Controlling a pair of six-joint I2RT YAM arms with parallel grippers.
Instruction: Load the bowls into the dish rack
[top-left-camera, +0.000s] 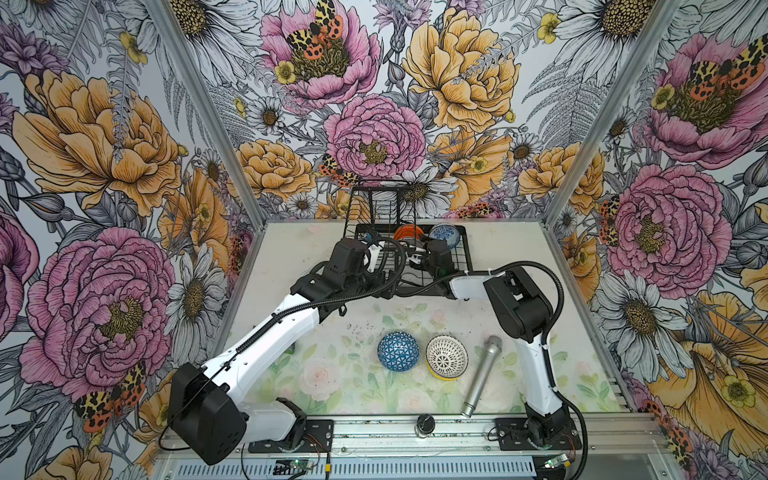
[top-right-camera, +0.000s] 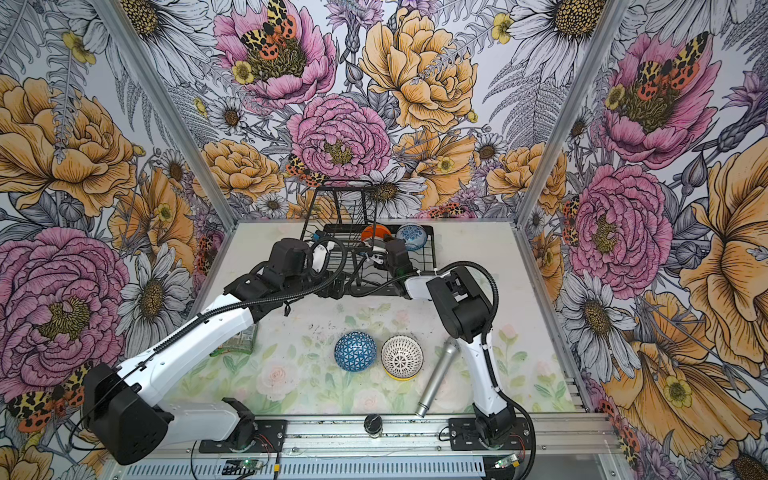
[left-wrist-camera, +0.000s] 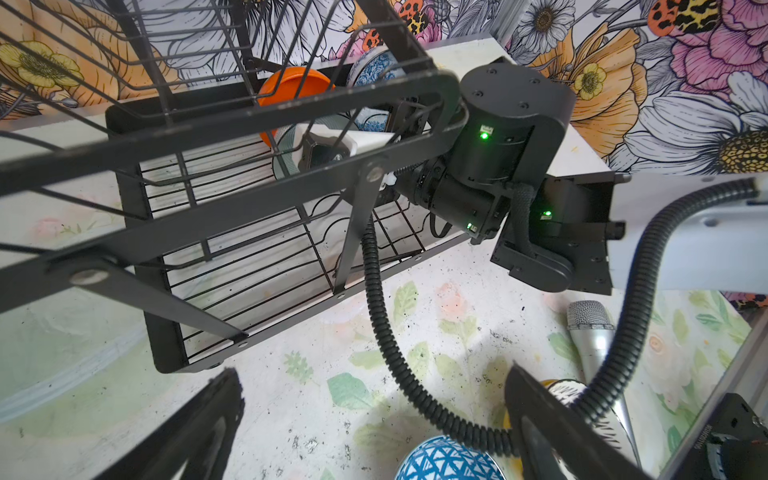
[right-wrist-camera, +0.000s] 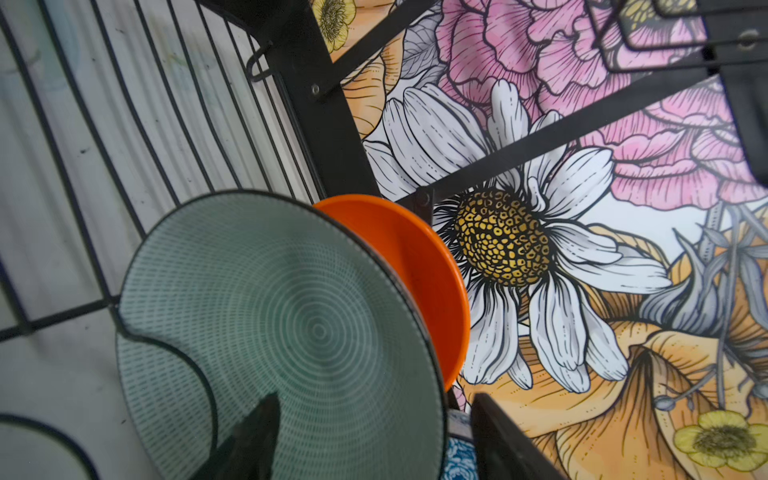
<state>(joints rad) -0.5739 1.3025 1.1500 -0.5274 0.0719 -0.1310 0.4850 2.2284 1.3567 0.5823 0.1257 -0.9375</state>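
As the right gripper (right-wrist-camera: 376, 399) straddles the teal bowl (right-wrist-camera: 291, 324) at its rim, its jaws stand apart. The left gripper (left-wrist-camera: 372, 370) gapes wide too.

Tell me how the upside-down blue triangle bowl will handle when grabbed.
The blue triangle bowl looks rigid and glazed: probably slippery, breakable. Lying rim-down, it would likely slide rather than roll, and offers no exposed rim to pinch.
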